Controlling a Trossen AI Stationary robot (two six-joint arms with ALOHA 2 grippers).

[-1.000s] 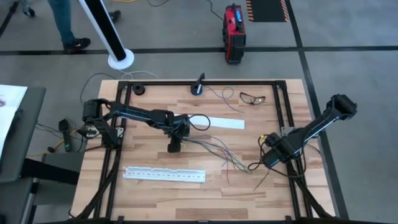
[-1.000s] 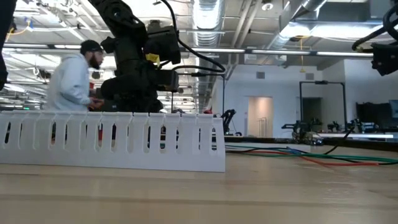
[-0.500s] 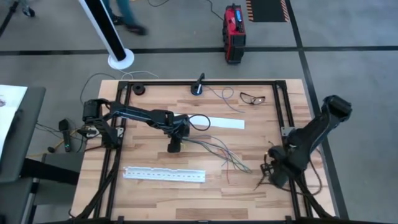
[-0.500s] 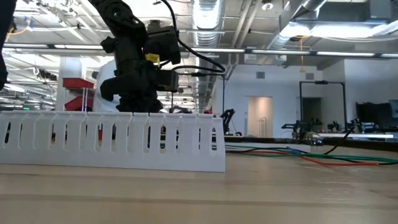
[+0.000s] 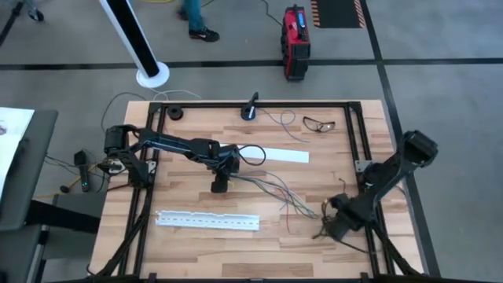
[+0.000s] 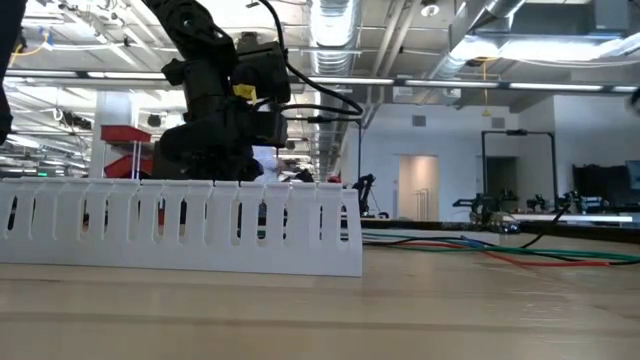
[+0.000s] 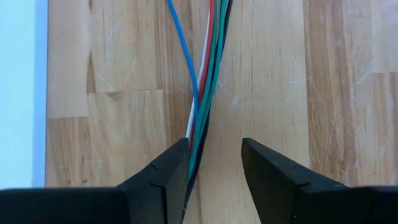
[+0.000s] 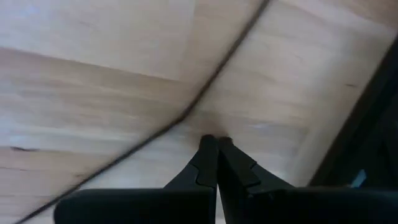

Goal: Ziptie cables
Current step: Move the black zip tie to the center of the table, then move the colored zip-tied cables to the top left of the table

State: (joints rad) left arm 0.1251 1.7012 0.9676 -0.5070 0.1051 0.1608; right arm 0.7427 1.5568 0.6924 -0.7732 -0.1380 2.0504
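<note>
The cables (image 5: 275,192) are a loose bunch of thin coloured wires lying flat on the wooden table, fanning out toward the right. My left gripper (image 5: 220,187) stands open at their gathered left end. In the left wrist view the bunch (image 7: 205,74) runs into the gap of that gripper (image 7: 214,149), close along one finger (image 7: 177,165); whether it touches that finger I cannot tell. My right gripper (image 5: 330,228) is low over the table near the right front, its fingers shut (image 8: 216,138). A thin dark strand (image 8: 186,115) crosses just beyond its tips.
A long white perforated strip (image 5: 208,220) lies near the front left and spans about the left half of the low view (image 6: 180,225). A flat white strip (image 5: 283,156) lies behind the cables. Glasses (image 5: 318,123) and a small black device (image 5: 250,110) sit at the far edge.
My right gripper has swung from the table's right edge toward the near edge and a little leftward, going lower, with a dark strand staying beside its tips. It has left the low view. A person beyond the table has walked on.
</note>
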